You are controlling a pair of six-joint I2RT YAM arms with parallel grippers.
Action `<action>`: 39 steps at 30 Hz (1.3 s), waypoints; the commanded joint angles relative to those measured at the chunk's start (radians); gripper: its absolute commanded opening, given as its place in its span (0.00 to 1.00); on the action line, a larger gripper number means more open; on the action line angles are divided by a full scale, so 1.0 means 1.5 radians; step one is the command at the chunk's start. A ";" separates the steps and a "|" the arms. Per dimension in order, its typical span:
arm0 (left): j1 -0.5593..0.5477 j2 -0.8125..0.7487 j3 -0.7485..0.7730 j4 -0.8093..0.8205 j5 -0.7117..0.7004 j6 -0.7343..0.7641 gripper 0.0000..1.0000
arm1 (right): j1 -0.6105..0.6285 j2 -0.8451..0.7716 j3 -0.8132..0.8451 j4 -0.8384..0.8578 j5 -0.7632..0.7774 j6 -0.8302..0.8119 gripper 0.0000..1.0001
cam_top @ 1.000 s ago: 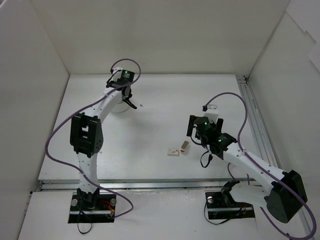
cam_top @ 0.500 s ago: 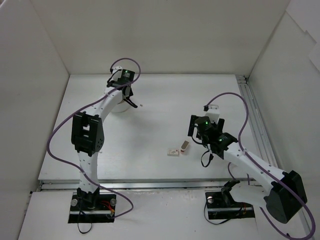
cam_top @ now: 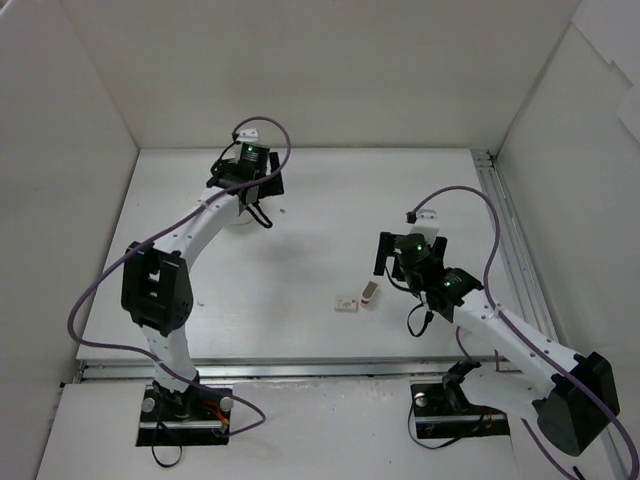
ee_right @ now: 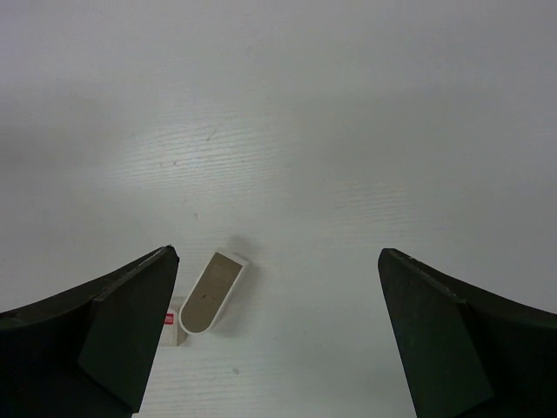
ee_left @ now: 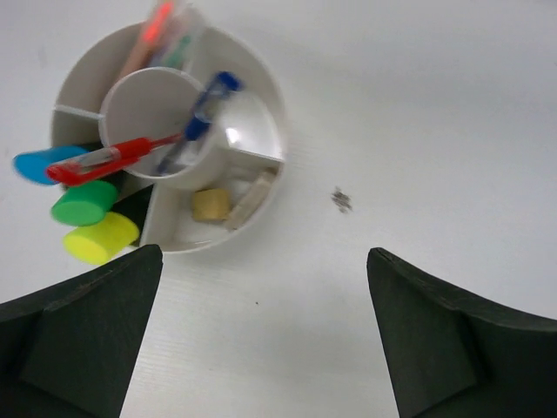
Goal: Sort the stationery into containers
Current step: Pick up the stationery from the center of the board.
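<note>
The round white container (ee_left: 261,96) sits upper left in the left wrist view. Its middle cup holds a red pen (ee_left: 113,157) and a blue pen (ee_left: 202,117). Markers with blue, green and yellow caps (ee_left: 97,242) stand at its left. A beige eraser (ee_left: 211,205) and a white eraser (ee_left: 251,196) lie in its near compartment. My left gripper (ee_left: 265,335) (cam_top: 262,200) hangs open and empty just beside the container (cam_top: 238,222). A beige-faced eraser (ee_right: 211,292) (cam_top: 371,291) and a white eraser (ee_right: 171,326) (cam_top: 347,303) lie mid-table. My right gripper (ee_right: 274,340) (cam_top: 392,268) is open above and right of them.
White walls close in the table on the left, back and right. A metal rail (cam_top: 510,250) runs along the right edge. A small dark mark (ee_left: 341,200) is on the table to the right of the container. Purple cables loop off both wrists.
My left gripper's jaws have gone from nearly shut to wide open beside the container, and its wrist has turned and shifted slightly. The right arm has hardly moved.
</note>
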 commanded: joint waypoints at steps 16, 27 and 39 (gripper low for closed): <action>-0.223 -0.224 -0.351 0.183 0.617 0.496 1.00 | -0.011 -0.141 -0.033 -0.052 -0.033 -0.007 0.98; -0.315 -0.085 -0.279 0.158 0.570 0.475 1.00 | -0.028 -0.166 -0.027 -0.111 -0.017 0.023 0.98; -0.365 -0.008 -0.247 0.125 0.529 0.458 0.91 | -0.037 -0.200 -0.036 -0.129 -0.004 0.022 0.98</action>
